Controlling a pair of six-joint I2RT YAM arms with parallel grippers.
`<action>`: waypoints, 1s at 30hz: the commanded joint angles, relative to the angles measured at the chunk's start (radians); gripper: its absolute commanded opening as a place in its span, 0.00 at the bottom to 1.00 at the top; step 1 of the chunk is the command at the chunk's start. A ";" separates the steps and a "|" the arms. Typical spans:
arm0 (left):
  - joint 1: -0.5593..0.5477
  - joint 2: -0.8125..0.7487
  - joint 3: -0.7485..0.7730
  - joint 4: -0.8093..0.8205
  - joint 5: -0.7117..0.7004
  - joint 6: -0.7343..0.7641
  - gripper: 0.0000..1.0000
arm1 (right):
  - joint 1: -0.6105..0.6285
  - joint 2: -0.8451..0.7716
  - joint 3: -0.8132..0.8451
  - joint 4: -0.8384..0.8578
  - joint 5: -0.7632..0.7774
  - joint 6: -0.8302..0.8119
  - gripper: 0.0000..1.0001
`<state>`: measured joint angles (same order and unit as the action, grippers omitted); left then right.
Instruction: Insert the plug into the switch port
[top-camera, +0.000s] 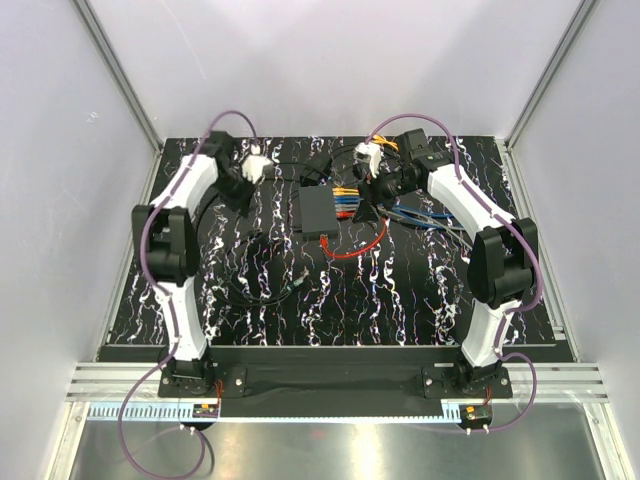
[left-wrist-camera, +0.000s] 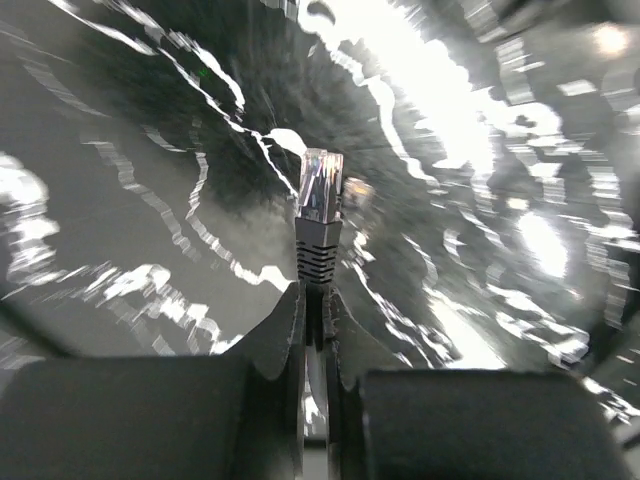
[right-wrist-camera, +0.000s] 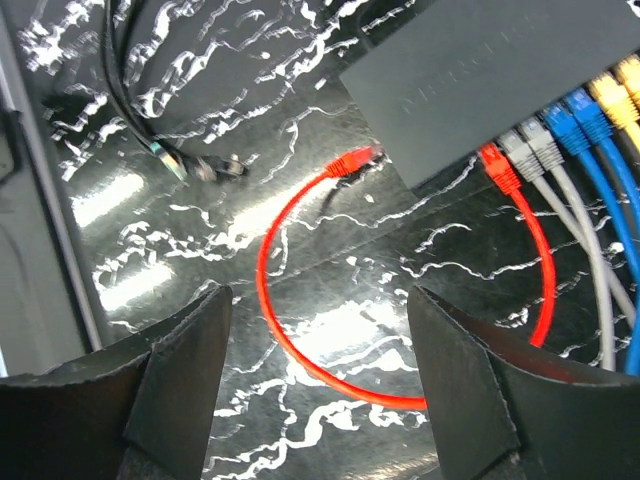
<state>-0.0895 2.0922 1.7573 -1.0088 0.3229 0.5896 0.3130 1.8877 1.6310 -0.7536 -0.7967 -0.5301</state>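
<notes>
The switch (top-camera: 319, 211) is a flat black box at mid table, with yellow, blue and grey cables (top-camera: 345, 200) plugged along its right edge. It also shows in the right wrist view (right-wrist-camera: 480, 80). My left gripper (left-wrist-camera: 318, 300) is shut on the ribbed boot of a dark cable. Its clear plug (left-wrist-camera: 320, 185) sticks out ahead of the fingertips, above the marbled mat. In the top view this gripper (top-camera: 238, 190) is left of the switch and apart from it. My right gripper (right-wrist-camera: 320, 330) is open and empty above a red cable loop (right-wrist-camera: 290, 350), just right of the switch (top-camera: 372, 205).
One red plug (right-wrist-camera: 497, 165) sits in the switch; the cable's other red plug (right-wrist-camera: 352, 160) is plugged into the front edge of the box. Two black cables with loose plugs (right-wrist-camera: 185, 165) lie on the mat. Blue and grey cables (right-wrist-camera: 590, 200) trail right. White walls enclose the mat.
</notes>
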 joint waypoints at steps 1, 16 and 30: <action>-0.003 -0.221 0.132 -0.129 0.122 -0.019 0.00 | 0.001 -0.065 0.056 -0.007 -0.074 0.061 0.77; -0.003 -0.584 0.136 -0.040 0.586 -0.033 0.00 | 0.001 -0.160 0.139 0.046 -0.248 0.188 0.72; -0.159 -0.778 -0.384 1.412 1.082 -0.947 0.06 | 0.009 -0.296 0.150 0.677 -0.395 0.587 0.63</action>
<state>-0.1978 1.3266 1.4082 -0.1463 1.2667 0.0036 0.3141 1.6173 1.7611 -0.3172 -1.1168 -0.0990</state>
